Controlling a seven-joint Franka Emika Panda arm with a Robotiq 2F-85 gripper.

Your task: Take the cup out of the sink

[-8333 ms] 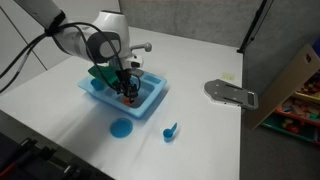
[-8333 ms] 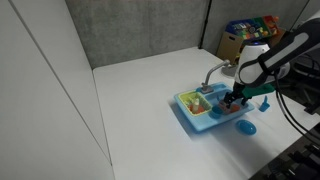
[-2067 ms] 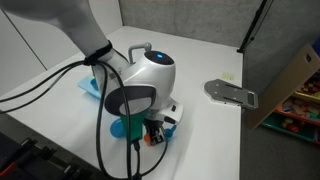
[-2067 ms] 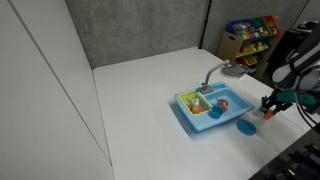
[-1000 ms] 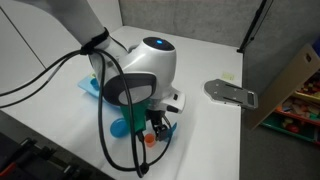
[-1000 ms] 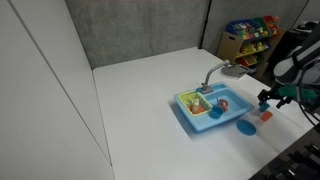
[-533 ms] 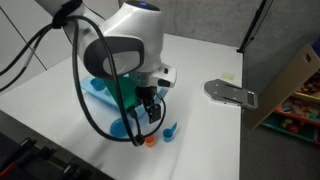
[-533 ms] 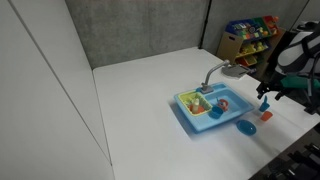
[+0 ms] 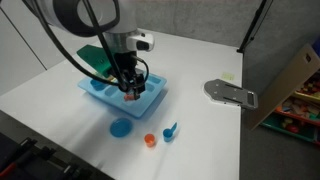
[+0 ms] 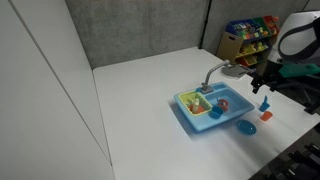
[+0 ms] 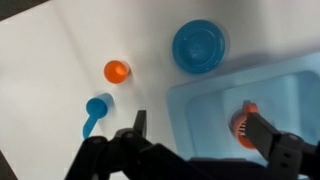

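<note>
The tiny orange cup [image 9: 150, 140] stands upright on the white table, outside the light-blue sink [image 9: 100, 92]. It also shows in the other exterior view [image 10: 266, 116] and in the wrist view [image 11: 116, 71]. My gripper [image 9: 133, 89] hangs open and empty, well above the table and clear of the cup. In the wrist view the gripper [image 11: 200, 128] is over the sink's near corner [image 11: 215, 95], and its jaws stand wide apart with nothing between them. A different orange-red piece [image 11: 244, 122] lies in the sink's basin.
A flat blue disc [image 9: 120, 127] and a small blue scoop [image 9: 170, 131] lie on the table beside the cup. A grey flat piece [image 9: 230, 92] lies farther off. The sink's grey faucet [image 10: 214, 72] curves up behind it. A shelf of toys [image 10: 248, 35] stands at the back.
The gripper has let go of the cup, which now stands on the table. The gripper has risen and swung back towards the sink.
</note>
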